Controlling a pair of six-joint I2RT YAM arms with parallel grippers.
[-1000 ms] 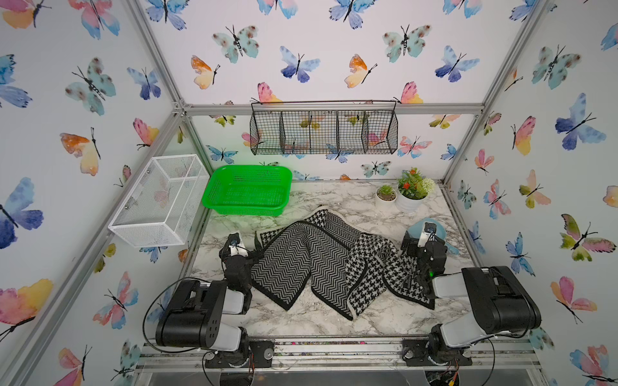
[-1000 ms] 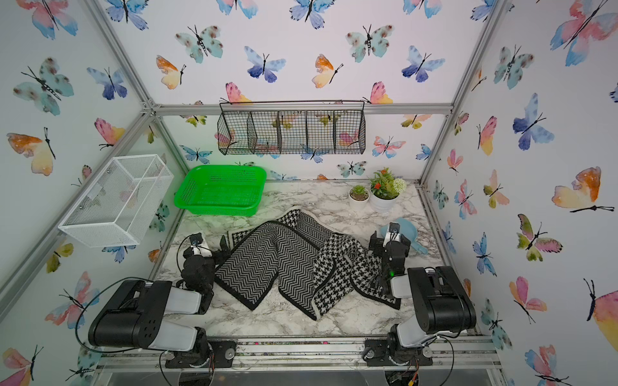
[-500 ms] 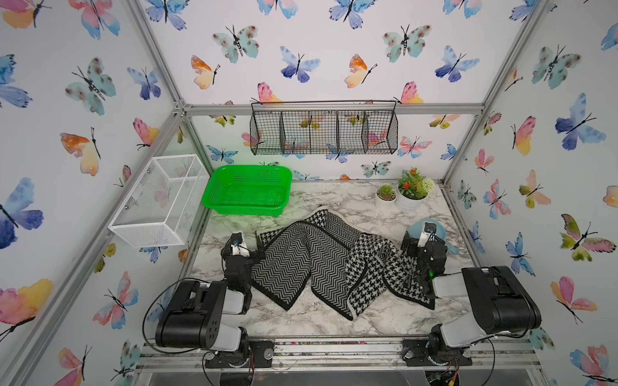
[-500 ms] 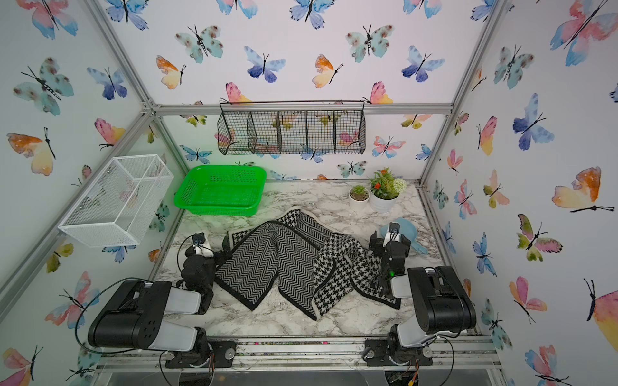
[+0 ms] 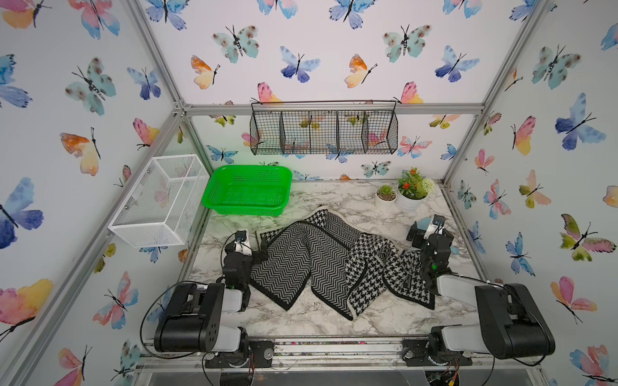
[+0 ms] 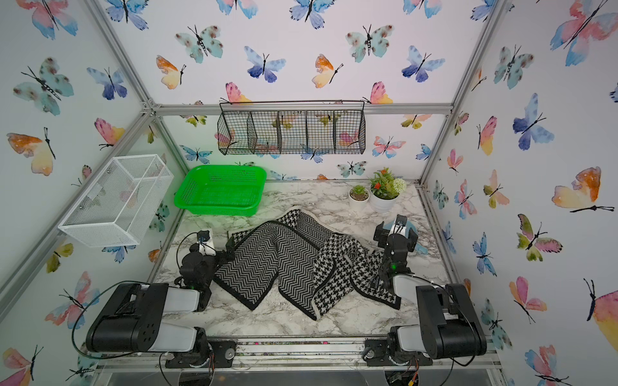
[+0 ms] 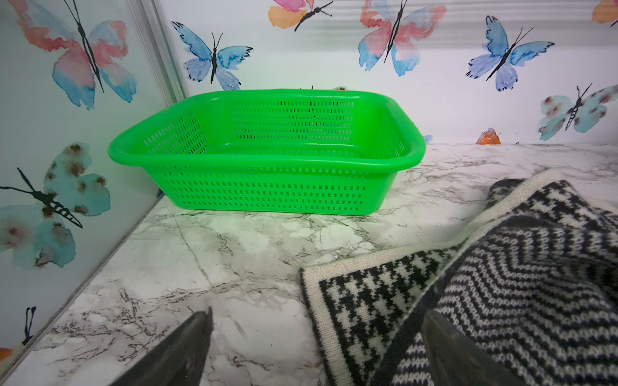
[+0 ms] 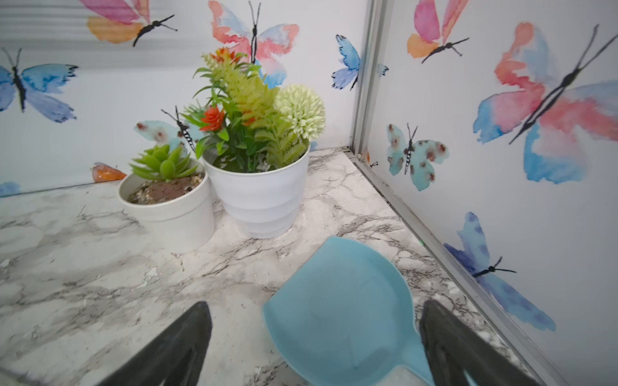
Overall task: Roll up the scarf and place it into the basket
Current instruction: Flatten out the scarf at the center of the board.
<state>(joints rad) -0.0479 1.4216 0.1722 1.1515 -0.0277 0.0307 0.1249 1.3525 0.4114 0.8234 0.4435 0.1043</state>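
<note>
The scarf (image 5: 327, 264) is not yet rolled, and the basket (image 5: 245, 210) is empty.
The scarf lies rumpled mid-desk (image 5: 317, 320), between the arms so each can reach an end. The left claw (image 7: 319, 312) gapes wide at one corner. The right claw (image 8: 317, 304), spread equally wide, holds nothing above a blue scoop (image 8: 351, 274). The basket waits in the far left corner.

1. The scarf (image 5: 311, 264) is knitted cloth, matt and nubby (stitches show plainly in the left wrist view).
2. The basket (image 7: 267, 162) is glossy green plastic, perforated.
3. The bench (image 5: 301, 320) is smooth, marble-patterned, faintly shiny.
4. The wire rack (image 5: 322, 133) is thin black metal.
</note>
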